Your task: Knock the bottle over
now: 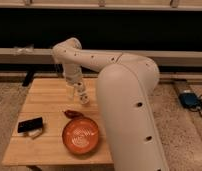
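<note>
A wooden bench [44,100] stands in front of a dark wall with a pale ledge running across it. The robot's large white arm [126,95] rises from the lower right, arches over the bench and bends down toward the middle of its surface. The end effector [74,89] hangs at the end of that arm, low above the bench; whether it is released or clenched I cannot tell. A small, slim and whitish fitting is part of the end effector, held above the bench, tilted with its top leaning up and to the left. Farther forward on the bench lies a small dark red object [72,113], which sits at the far rim of an orange bowl [81,136]. The bowl rests near the front edge of the bench, close to the arm's base. Well to the left, near the front left corner, lies a flat black block [30,124] with something pale beneath its near edge.
</note>
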Robot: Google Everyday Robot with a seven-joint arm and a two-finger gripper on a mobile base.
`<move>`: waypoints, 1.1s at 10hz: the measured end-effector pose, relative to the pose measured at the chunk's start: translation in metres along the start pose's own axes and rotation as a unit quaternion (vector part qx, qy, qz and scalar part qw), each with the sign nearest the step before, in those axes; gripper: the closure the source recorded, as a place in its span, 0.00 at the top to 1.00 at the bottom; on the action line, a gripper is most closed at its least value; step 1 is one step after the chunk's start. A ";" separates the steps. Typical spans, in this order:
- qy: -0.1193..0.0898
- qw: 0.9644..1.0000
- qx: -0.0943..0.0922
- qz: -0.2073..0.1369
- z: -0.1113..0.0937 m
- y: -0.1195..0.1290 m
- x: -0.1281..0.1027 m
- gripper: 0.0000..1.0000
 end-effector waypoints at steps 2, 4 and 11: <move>0.006 1.000 -0.003 0.002 0.003 0.002 0.004 0.80; 0.015 1.000 -0.005 0.000 0.005 0.009 0.007 0.80; 0.025 0.999 0.012 -0.017 -0.036 0.043 0.011 0.80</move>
